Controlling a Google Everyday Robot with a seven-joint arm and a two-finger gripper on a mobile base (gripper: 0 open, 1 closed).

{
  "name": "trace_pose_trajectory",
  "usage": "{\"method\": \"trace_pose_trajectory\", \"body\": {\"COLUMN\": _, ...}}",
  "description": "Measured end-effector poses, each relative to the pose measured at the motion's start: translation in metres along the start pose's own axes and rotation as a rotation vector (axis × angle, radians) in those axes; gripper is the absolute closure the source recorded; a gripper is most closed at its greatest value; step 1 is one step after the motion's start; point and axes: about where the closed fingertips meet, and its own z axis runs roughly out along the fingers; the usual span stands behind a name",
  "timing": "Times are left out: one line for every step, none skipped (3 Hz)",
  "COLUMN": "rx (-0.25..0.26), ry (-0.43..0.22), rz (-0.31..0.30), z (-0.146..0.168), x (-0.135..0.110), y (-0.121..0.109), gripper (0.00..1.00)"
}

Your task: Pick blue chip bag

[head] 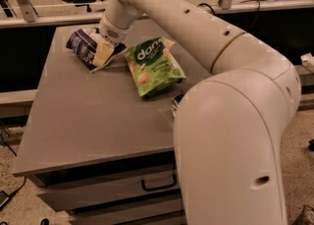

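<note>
The blue chip bag (82, 43) lies wrinkled on the grey table (88, 116) at its far left. It is dark navy with white patches. My gripper (103, 53) reaches down from the pale arm and rests on the bag's right end, covering that part of it. The bag is on the table top, not lifted.
A bright green "dana" snack bag (153, 66) lies just right of the blue bag, near the table's middle. A bit of something blue and white (175, 102) peeks out from behind my arm (230, 135), which fills the right foreground. Drawers (157, 184) are below the table's front edge.
</note>
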Motion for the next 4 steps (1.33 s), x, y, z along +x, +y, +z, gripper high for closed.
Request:
{"method": "trace_pose_trajectory", "body": {"rx": 0.024, "ry": -0.069, "rz": -0.003, "z": -0.016, "x": -0.008, "y": 0.000, "gripper": 0.88}}
{"method": "trace_pose_trajectory", "body": {"rx": 0.067, "ry": -0.135, "rz": -0.044, "z": -0.045, "x": -0.026, "y": 0.003, "gripper": 1.00}}
{"method": "trace_pose_trajectory", "body": {"rx": 0.094, "ry": -0.207, "rz": -0.097, "z": -0.072, "x": -0.046, "y": 0.008, "gripper": 1.00}}
{"method": "trace_pose_trajectory", "body": {"rx": 0.094, "ry": -0.212, "rz": -0.104, "z": -0.073, "x": -0.047, "y": 0.009, "gripper": 1.00}}
